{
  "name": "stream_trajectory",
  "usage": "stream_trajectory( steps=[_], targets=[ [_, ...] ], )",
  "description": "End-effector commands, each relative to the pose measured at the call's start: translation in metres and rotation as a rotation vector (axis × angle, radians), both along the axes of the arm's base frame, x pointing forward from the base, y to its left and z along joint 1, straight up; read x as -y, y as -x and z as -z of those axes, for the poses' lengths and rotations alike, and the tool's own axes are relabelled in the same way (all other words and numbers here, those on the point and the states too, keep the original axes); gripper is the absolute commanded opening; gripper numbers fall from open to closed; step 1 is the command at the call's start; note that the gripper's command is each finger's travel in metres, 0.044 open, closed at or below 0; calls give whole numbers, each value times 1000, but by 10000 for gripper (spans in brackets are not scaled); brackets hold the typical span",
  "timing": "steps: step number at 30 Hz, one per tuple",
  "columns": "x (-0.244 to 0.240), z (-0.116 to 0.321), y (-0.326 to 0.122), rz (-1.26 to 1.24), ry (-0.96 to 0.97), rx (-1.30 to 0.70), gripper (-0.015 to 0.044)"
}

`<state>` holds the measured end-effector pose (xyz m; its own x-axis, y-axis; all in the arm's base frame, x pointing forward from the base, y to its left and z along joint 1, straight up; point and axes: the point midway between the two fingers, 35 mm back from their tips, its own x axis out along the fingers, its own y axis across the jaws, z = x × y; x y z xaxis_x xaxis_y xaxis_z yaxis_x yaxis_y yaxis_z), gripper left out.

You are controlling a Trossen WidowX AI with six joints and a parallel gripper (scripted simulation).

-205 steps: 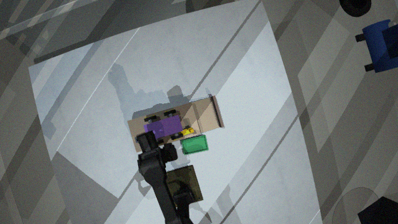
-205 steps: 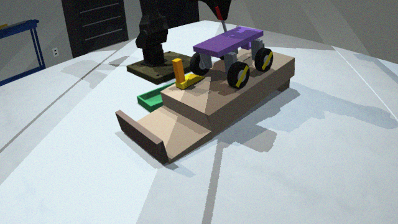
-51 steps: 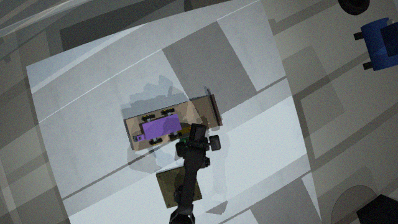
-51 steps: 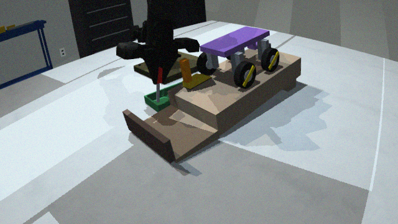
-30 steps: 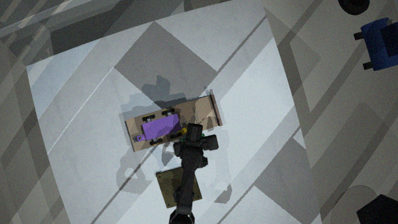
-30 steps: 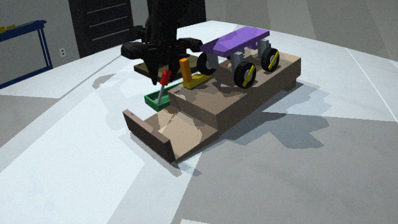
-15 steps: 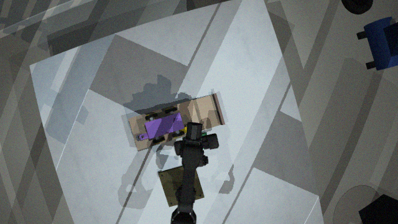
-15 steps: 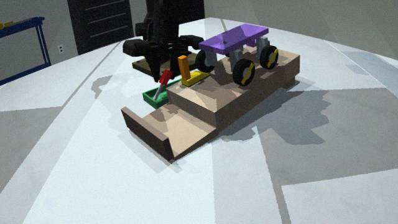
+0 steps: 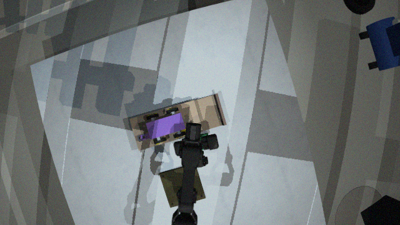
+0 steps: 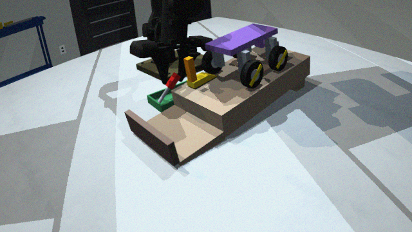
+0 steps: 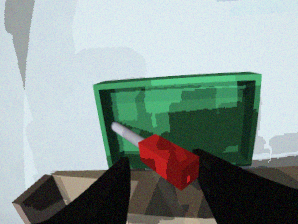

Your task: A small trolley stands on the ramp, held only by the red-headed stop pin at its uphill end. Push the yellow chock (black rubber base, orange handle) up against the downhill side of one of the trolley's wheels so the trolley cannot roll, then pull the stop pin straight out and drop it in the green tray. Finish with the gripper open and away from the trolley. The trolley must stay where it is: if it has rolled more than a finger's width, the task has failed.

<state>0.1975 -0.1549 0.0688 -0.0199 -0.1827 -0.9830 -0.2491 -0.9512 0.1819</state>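
The trolley with a purple deck (image 9: 165, 125) (image 10: 241, 40) stands on the ramp (image 9: 204, 107) (image 10: 273, 88). The yellow chock (image 10: 201, 80) with its orange handle (image 10: 190, 69) is at the downhill side of the near-side lower wheel (image 10: 210, 62); it looks against it, but exact contact is unclear. The stop pin's red head (image 10: 173, 80) (image 11: 167, 162) is up and tilted; its grey shank (image 10: 164, 95) (image 11: 125, 133) slants down into the green tray (image 10: 159, 106) (image 11: 175, 80). My gripper (image 10: 174, 78) (image 11: 161, 159) is partly open, its fingers on either side of the red head, not clamping it.
The ramp's low end has an upright end board (image 9: 220, 109) (image 10: 149, 136). The tray sits close beside the ramp. A dark olive base plate (image 9: 170, 190) (image 10: 151, 67) lies under the arm. The trolley and chock handle stand close beside the gripper.
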Motion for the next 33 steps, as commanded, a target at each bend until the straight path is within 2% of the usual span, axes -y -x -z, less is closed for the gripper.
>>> stream_trajectory(
  steps=[1, 33],
  targets=[
    [-2, 3, 1, 6, 0, -5, 190],
    [-14, 10, -4, 6, -1, -4, 190]
  ],
)
